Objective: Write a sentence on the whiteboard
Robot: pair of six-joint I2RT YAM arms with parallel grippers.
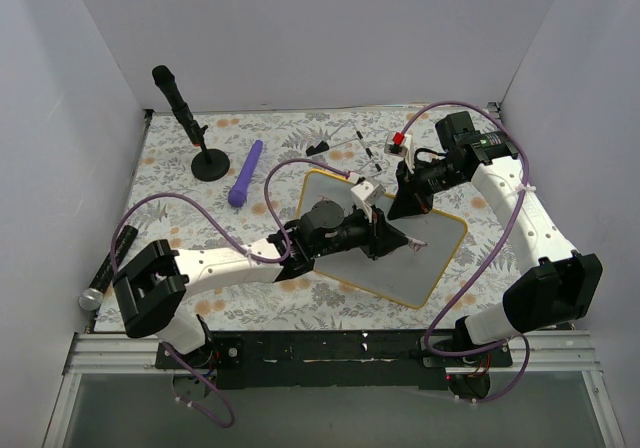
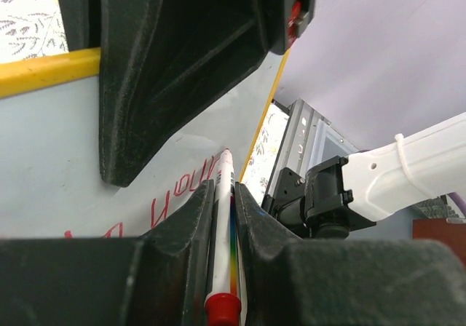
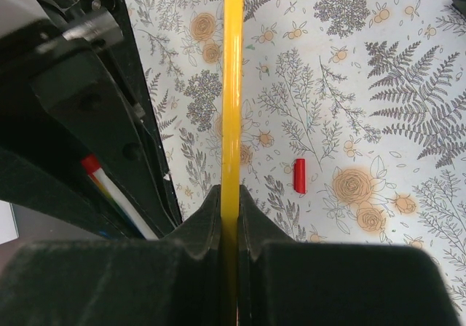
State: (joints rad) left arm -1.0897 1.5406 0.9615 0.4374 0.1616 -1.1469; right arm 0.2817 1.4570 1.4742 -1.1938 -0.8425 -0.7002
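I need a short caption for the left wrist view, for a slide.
The left fingers grip a marker, its tip at the whiteboard, beside red writing.

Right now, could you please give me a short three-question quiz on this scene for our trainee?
1. True or false: the right gripper is clamped on the yellow rim of the whiteboard.
2. What does the left gripper hold? A) an eraser B) a marker C) a cloth
3. What colour is the lettering on the whiteboard?
Key: 1 true; 2 B; 3 red.
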